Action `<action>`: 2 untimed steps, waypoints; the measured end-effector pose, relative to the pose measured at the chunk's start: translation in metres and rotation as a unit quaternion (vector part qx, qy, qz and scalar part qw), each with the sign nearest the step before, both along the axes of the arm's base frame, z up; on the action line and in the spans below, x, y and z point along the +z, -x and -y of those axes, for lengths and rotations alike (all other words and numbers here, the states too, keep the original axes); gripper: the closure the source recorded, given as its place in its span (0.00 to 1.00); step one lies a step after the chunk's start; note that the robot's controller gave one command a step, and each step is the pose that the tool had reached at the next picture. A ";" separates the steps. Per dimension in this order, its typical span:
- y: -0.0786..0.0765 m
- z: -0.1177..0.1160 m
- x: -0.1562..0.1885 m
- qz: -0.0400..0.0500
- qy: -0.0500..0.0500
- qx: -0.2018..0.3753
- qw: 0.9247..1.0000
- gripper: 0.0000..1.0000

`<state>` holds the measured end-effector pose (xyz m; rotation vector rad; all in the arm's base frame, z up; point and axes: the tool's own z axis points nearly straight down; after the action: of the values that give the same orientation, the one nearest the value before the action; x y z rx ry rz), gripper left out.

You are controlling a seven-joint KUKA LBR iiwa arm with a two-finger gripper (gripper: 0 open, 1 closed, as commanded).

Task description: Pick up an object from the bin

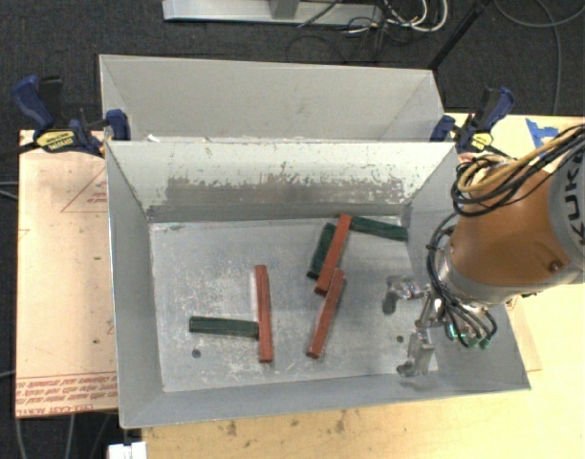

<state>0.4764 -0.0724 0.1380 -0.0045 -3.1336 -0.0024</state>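
Even bright light, dull sheen across bin (273, 185)

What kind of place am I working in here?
Probably a robotics lab test cell: a grey metal bin of loose sticks, the arm's gripper inside it, cables across carpet.

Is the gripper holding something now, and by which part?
Nothing is held. The gripper stands open over bare floor at the right of the bin, apart from the nearest red-brown stick.
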 end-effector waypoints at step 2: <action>-0.148 -0.060 -0.036 0.008 0.000 0.233 0.972 0.00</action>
<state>0.6244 -0.0124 0.1018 0.7294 -3.0639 0.0019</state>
